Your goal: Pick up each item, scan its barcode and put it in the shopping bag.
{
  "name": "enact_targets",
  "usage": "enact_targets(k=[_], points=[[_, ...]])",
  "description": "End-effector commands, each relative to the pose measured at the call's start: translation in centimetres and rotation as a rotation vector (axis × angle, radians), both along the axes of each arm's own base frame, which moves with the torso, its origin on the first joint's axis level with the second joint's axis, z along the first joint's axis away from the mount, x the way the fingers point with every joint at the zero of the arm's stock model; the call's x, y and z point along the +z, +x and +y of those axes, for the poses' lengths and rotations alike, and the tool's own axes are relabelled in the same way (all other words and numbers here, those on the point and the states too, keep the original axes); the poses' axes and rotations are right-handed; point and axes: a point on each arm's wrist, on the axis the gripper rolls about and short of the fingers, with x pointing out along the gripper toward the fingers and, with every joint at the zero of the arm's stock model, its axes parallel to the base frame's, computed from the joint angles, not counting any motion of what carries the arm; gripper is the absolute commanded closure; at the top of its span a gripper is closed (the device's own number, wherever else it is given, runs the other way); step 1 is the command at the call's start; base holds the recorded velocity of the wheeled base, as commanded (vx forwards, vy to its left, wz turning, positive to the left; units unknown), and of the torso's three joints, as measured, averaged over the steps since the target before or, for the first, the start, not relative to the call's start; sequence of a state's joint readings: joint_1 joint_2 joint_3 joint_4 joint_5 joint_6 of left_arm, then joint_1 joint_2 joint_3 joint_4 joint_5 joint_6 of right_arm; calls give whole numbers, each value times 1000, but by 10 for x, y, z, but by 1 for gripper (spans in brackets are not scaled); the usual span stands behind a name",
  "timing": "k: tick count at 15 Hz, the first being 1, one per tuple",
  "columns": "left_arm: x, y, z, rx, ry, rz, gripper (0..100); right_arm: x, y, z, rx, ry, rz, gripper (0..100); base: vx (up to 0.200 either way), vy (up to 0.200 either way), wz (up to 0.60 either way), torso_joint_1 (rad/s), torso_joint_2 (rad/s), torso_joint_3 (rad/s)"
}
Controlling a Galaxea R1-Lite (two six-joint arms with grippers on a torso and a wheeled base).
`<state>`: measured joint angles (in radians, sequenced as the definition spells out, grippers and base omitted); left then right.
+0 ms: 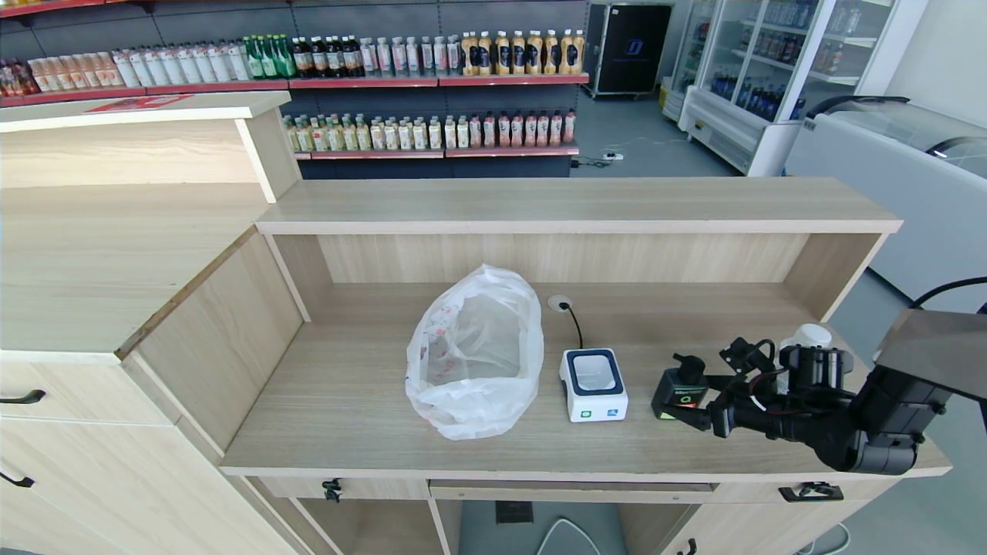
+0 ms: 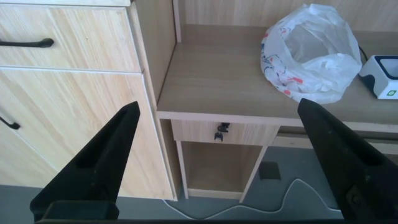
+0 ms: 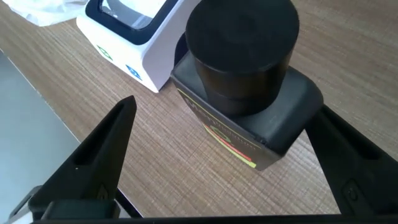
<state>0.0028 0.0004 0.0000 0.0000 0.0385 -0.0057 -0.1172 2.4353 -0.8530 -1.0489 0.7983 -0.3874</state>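
Our left gripper (image 2: 219, 109) hangs off the counter's (image 1: 331, 401) front left corner, above its top, with the fingers spread wide and nothing between them. Its wrist view takes in the pale drawer fronts (image 2: 68, 37) with their black handles and the small black latch (image 2: 219, 132) under the counter lip, which the head view sees only from above.

The counter is matte wood grain, walled by a slanted panel on the left and a back panel, and roofed by an overhanging shelf (image 1: 578, 202). We see a bare stretch of wood between the left panel and the shopping bag (image 1: 474, 351). The bag is thin crinkled white plastic with red print; it is slumped with its mouth open, and its front hem lies close to the counter edge.

Just beside it on the right sits the scanner (image 1: 592, 383), a white rounded box with a glass window. Its black cable (image 1: 574, 327) runs back to a round grommet (image 1: 560, 302).

Right of the scanner stands the black bottle (image 1: 680, 391), with a square body, a round cap and a green and red label. Our right gripper (image 3: 224, 106) is spread to either side of it. From the right wrist view we cannot tell whether either finger touches the bottle. Behind the arm, a white-capped item (image 1: 806, 337) peeks out.
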Motion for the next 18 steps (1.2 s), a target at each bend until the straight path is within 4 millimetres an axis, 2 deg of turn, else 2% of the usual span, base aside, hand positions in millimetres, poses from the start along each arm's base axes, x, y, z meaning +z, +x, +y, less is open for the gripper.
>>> enact_targets(k=[1,8,9,14,17,18], points=[[0,0,0,2,0,0,0,-6,2,1,15,7,7,0,0,0,0,0,0,0],[0,0,0,0,0,0,0,-13,7,4,50,21,1,0,0,0,0,0,0,0],[0,0,0,0,0,0,0,-13,7,4,51,19,-2,100,0,0,0,0,0,0],[0,0,0,0,0,0,0,-10,10,0,61,-28,-60,100,0,0,0,0,0,0],[0,0,0,0,0,0,0,-2,12,-3,93,-118,-163,100,0,0,0,0,0,0],[0,0,0,0,0,0,0,17,11,-5,108,-166,-240,100,0,0,0,0,0,0]])
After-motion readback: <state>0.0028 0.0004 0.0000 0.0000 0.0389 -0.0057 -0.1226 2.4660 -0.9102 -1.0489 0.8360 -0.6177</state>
